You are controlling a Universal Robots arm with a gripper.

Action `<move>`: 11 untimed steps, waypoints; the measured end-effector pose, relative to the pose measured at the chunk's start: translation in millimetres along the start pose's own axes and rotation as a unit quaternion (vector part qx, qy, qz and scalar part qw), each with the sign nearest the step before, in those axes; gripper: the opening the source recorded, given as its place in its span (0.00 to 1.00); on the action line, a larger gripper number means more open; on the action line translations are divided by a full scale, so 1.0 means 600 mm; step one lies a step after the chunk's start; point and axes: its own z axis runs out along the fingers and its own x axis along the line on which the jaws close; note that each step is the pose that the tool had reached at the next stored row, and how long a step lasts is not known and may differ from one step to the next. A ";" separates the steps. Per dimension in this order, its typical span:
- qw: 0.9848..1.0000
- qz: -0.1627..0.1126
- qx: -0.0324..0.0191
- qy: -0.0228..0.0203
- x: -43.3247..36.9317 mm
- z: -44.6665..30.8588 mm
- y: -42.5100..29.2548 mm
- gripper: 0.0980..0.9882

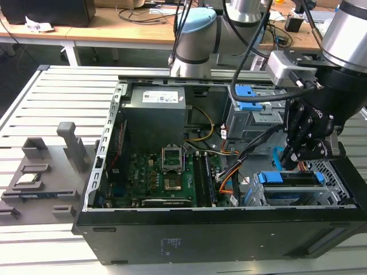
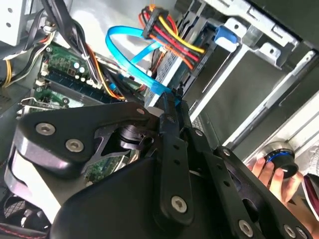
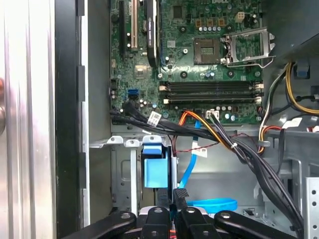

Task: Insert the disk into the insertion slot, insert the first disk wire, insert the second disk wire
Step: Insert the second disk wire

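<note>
Gripper [image 2: 172,102]: fingers pinched closed on thin flat light-blue cable [image 2: 130,62].
Risk: plug may twist or slip, snagging orange-red wire bundle [image 2: 172,37].

Light-blue second disk wire [image 2: 130,59], green motherboard [image 3: 199,45]

Silver arm [image 1: 350,28], pale-blue joint cap [image 1: 195,26], black screwed fingers [image 2: 174,149].

- One disk [image 1: 289,179] in a blue caddy.
- One insertion slot [image 1: 332,192].
- One first disk wire [image 2: 169,37].
- One second disk wire [image 2: 130,59].
- One gripper [image 1: 298,153].
- One motherboard [image 3: 199,50].
</note>
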 end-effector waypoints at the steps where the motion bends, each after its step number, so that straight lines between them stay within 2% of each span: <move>1: 1.000 0.000 0.000 0.000 0.000 0.003 -0.005 0.07; 4: 1.000 0.000 0.000 0.001 0.004 0.009 -0.009 0.07; 11: 1.000 0.000 0.000 0.002 0.005 0.015 -0.016 0.07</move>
